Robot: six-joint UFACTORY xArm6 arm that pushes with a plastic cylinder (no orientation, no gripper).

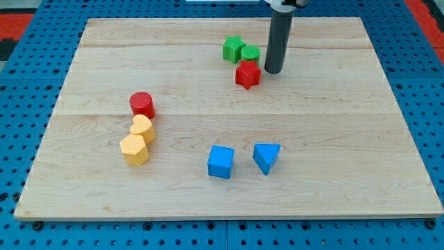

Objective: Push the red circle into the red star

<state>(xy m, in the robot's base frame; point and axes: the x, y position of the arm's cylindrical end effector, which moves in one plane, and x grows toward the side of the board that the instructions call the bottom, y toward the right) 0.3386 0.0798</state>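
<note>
The red circle (142, 104) sits on the wooden board at the view's left, touching the top of a yellow block. The red star (248, 75) lies near the view's top centre, just below a green circle (250, 55). My tip (272, 71) rests on the board right beside the red star, at its upper right, very close to it or touching. The tip is far to the right of the red circle.
A green star (233, 48) touches the green circle's left side. Two yellow blocks (142, 129) (134, 149) sit stacked in a line below the red circle. A blue cube (220, 162) and a blue triangle (266, 157) lie near the view's bottom centre.
</note>
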